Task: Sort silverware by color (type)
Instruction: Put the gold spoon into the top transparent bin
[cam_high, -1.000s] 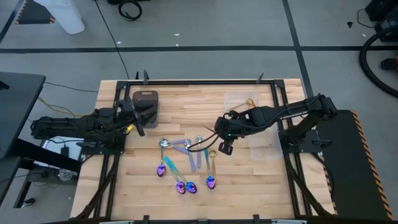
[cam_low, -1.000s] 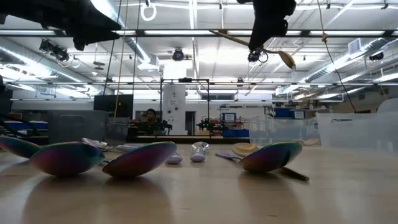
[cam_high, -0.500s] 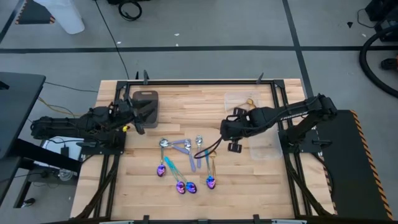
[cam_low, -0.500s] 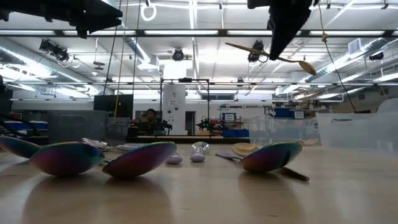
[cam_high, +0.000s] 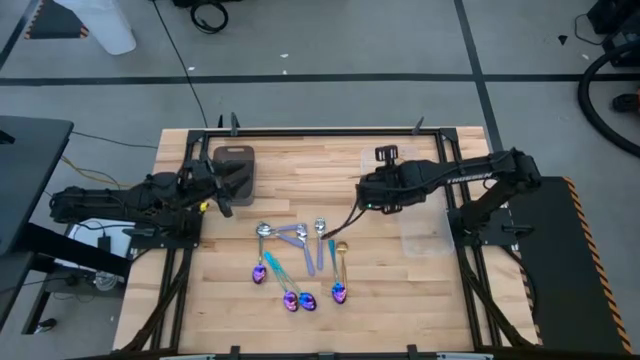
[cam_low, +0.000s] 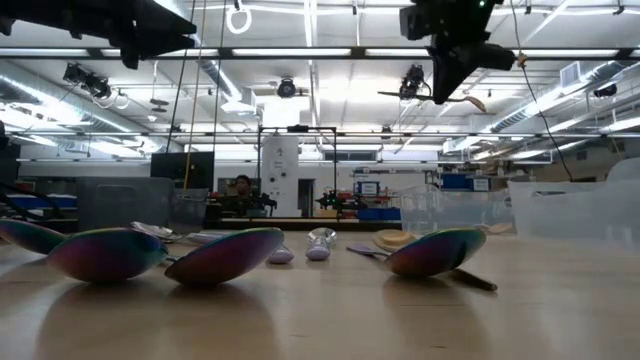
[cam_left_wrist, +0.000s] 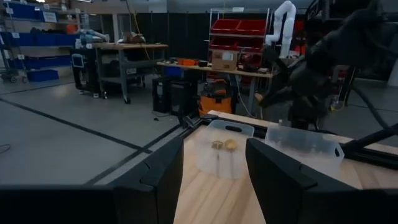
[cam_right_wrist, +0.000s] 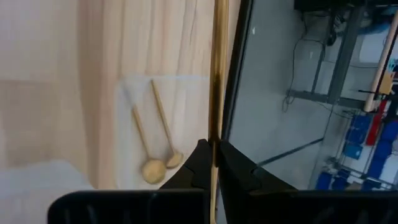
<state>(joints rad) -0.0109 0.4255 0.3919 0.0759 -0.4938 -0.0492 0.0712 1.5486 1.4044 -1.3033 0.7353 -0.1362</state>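
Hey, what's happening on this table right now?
A two-armed robot is sorting spoons by finish. Its right hand is shut on a gold spoon, held up in the air near a clear container that already has two gold spoons in it. The left hand waits open near the dark tray. More spoons, silver and purple-blue, plus another gold one, lie mid-table.
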